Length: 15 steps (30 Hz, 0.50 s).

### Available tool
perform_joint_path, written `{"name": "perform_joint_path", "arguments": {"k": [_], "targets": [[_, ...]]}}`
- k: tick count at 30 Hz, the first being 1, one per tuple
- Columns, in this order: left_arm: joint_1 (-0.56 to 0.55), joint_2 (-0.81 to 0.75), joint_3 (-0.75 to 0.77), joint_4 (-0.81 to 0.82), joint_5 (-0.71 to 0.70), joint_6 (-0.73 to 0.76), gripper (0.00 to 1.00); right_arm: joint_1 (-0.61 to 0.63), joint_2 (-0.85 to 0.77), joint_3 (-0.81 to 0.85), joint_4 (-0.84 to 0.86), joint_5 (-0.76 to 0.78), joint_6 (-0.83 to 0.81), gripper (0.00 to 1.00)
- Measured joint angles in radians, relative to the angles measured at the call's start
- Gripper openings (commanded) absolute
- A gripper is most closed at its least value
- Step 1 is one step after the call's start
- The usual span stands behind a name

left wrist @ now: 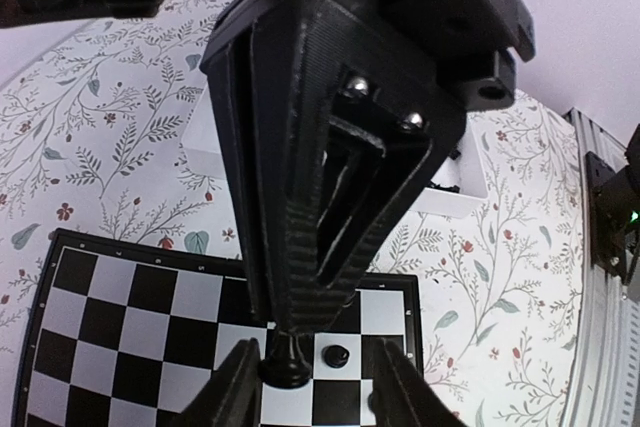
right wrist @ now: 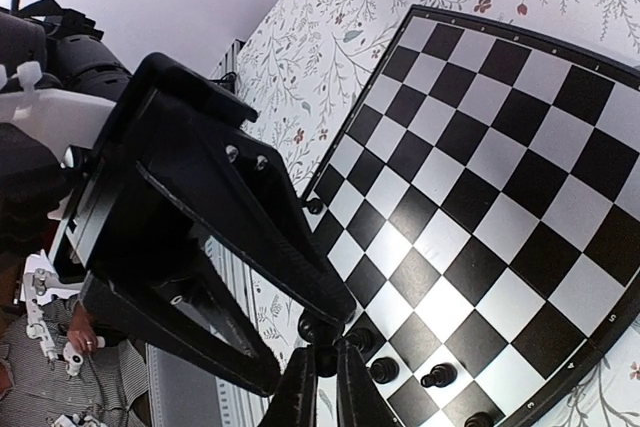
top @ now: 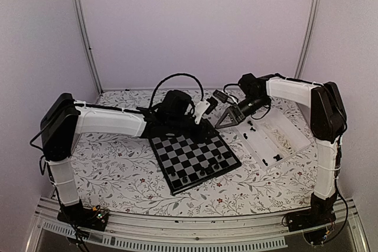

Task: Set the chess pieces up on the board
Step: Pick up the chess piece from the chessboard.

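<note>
Top view: I see the right gripper clenched on a black piece at the board's 1 o'clock corner. The left gripper is released, with a finger on either side of that piece and neither touching it. More black pieces stand toward 5 o'clock. The tray lies at 3 o'clock.
</note>
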Motion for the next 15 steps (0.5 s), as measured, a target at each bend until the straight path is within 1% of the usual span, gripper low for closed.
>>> {"name": "perform_joint_path", "arguments": {"k": [2, 6, 9, 12, 15], "targets": [[0.002, -0.013, 0.0, -0.019, 0.006, -0.001, 0.5, 0.002, 0.0, 0.007, 0.002, 0.026, -0.003, 0.09], [0.013, -0.124, 0.0, -0.109, 0.027, 0.009, 0.51, 0.008, 0.0, 0.011, 0.024, 0.14, -0.01, 0.09], [0.023, -0.255, 0.005, -0.164, 0.019, 0.016, 0.53, 0.018, 0.0, 0.011, 0.041, 0.223, -0.015, 0.09], [0.051, -0.338, 0.048, -0.211, -0.032, 0.018, 0.53, 0.048, -0.002, 0.01, 0.06, 0.315, -0.03, 0.09], [0.096, -0.371, 0.08, -0.226, -0.126, 0.022, 0.53, 0.105, -0.016, -0.002, 0.085, 0.417, -0.051, 0.09]]}}
